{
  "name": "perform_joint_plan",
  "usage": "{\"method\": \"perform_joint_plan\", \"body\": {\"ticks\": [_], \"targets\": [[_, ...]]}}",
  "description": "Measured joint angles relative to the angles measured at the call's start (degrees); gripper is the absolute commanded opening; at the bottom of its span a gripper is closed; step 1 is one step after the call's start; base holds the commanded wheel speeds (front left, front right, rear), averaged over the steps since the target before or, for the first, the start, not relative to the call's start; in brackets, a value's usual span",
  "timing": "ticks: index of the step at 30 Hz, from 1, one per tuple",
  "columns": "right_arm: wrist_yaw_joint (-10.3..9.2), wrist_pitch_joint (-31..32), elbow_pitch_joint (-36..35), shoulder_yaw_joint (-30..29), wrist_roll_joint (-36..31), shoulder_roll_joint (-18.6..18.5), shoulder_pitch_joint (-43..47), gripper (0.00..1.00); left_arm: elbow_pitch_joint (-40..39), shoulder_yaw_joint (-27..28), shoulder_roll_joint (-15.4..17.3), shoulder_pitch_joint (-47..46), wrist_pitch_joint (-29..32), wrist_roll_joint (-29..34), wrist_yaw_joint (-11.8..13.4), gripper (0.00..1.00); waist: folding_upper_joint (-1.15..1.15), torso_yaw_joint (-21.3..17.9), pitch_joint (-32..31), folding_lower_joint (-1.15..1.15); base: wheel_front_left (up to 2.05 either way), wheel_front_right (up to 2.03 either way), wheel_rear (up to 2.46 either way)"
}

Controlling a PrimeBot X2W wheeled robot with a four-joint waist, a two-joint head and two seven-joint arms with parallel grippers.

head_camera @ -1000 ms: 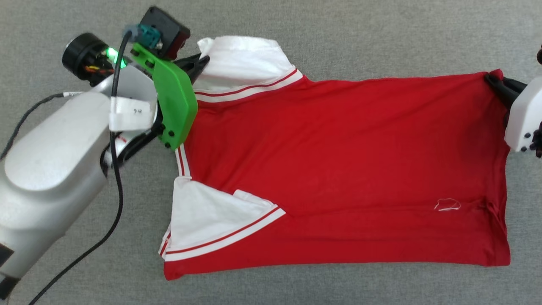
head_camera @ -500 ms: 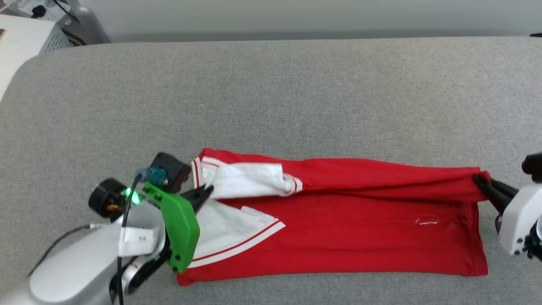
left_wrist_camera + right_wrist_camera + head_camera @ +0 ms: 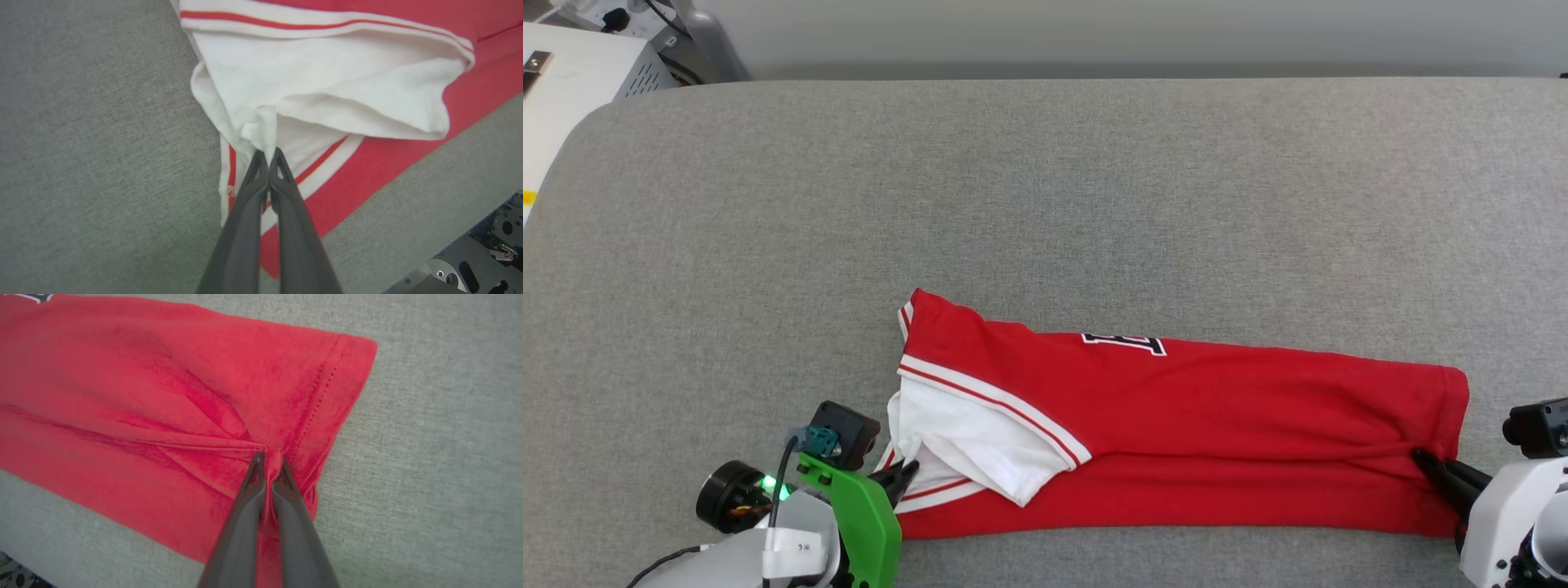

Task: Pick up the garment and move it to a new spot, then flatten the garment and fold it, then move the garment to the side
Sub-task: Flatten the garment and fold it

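Garment [image 3: 1217, 408] on the counter [image 3: 1045, 204], far half newly brought over the near half. Left pincer [image 3: 907, 472] pinched the sleeve [image 3: 327, 94], right pincer [image 3: 1421, 459] the hem [image 3: 327, 396]. The lengthwise fold looked complete, with release next.

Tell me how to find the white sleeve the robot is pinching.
Look at the big grey table, where a long red shirt lies folded near the front edge. At its left end, a white sleeve pokes out under a striped seam. It is plain white amid red, and the left gripper pinches it.
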Motion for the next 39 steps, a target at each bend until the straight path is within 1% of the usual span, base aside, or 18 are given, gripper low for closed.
{"method": "perform_joint_plan", "body": {"ticks": [1, 2, 3, 4, 6, 8, 13, 16, 19, 22, 24, 27, 33, 39], "targets": [[0.00, 0.1, 0.2, -0.2, 0.0, 0.3, 0.0, 0.04, 0.7, 0.0, -0.4, 0.0, -0.4, 0.0, 0.0, 0.00, 0.00, 0.0, 0.2, 0.00, 0.00, 0.00, 0.00], [0.00, 0.3, 0.4, -0.3, 0.0, 0.6, 0.0, 0.25, 1.4, 0.0, -0.8, 0.0, -0.7, 0.2, 0.0, 0.13, 0.00, 0.0, 0.4, 0.00, 0.00, 0.00, 0.00], [0.01, 0.4, 0.4, -0.8, 0.1, 0.9, 0.0, 0.73, 2.1, 0.2, -1.1, 0.0, -1.8, 0.6, 0.3, 0.95, 0.00, 0.0, 0.4, 0.00, 0.00, 0.00, 0.00], [0.00, 0.4, 0.2, -1.3, 0.3, 1.2, 0.0, 1.00, 2.4, 0.8, -1.4, 0.0, -3.4, 0.6, 0.9, 1.00, 0.00, -0.1, 0.3, 0.00, 0.00, 0.00, 0.00], [0.00, 0.4, -0.8, -1.6, 0.5, 1.2, 0.0, 1.00, 2.7, 1.3, -1.5, 0.1, -5.2, 0.7, 1.5, 1.00, 0.00, -0.2, -0.1, 0.00, 0.00, 0.00, 0.00], [0.00, 0.4, -2.6, -2.8, 1.7, 0.9, 0.0, 1.00, 2.6, 2.2, -1.4, 0.9, -7.8, 1.1, 3.2, 1.00, 0.00, -0.3, -0.7, 0.00, 0.00, 0.00, 0.00], [0.00, 2.1, -9.1, -8.2, 7.3, -1.7, 1.0, 1.00, 1.2, 5.7, -1.1, 3.5, -16.3, 3.5, 9.6, 1.00, 0.00, -0.6, -2.4, 0.00, 0.00, 0.00, 0.00], [0.00, 5.6, -10.9, -11.4, 11.7, -3.8, 2.0, 1.00, 0.2, 7.9, -1.2, 4.1, -19.5, 4.9, 13.6, 1.00, 0.00, -0.6, -2.9, 0.00, 0.00, 0.00, 0.00], [0.00, 10.6, -10.7, -14.1, 16.9, -5.5, 3.0, 1.00, -1.0, 11.1, -1.9, 4.7, -21.0, 7.3, 16.9, 1.00, 0.00, -0.2, -2.8, 0.00, 0.00, 0.00, 0.00], [0.00, 15.4, -9.2, -15.1, 20.2, -6.4, 3.5, 1.00, -2.1, 14.1, -3.2, 5.7, -21.4, 10.1, 19.5, 1.00, 0.00, 0.2, -2.3, 0.00, 0.00, 0.00, 0.00], [0.00, 17.4, -7.7, -15.3, 21.1, -6.5, 3.5, 1.00, -3.5, 17.5, -4.6, 6.5, -21.4, 13.6, 21.0, 1.00, 0.00, 0.6, -1.7, 0.00, 0.00, 0.00, 0.00], [0.00, 19.1, -5.0, -14.8, 21.3, -5.6, 3.4, 1.00, -5.4, 21.5, -6.9, 8.3, -21.4, 18.0, 21.8, 1.00, 0.00, 1.2, -0.9, 0.00, 0.00, 0.00, 0.00], [0.00, 19.8, -0.6, -12.8, 21.3, -1.3, 1.8, 1.00, -7.5, 28.6, -11.9, 13.3, -21.4, 25.5, 21.7, 1.00, 0.00, 3.0, 0.6, 0.00, 0.00, 0.00, 0.00], [0.00, 20.4, 2.2, -9.7, 21.1, 0.5, -1.3, 1.00, -8.2, 34.4, -17.2, 17.1, -21.4, 31.7, 19.2, 1.00, 0.00, 4.3, 1.9, 0.00, 0.00, 0.00, 0.00]]}}
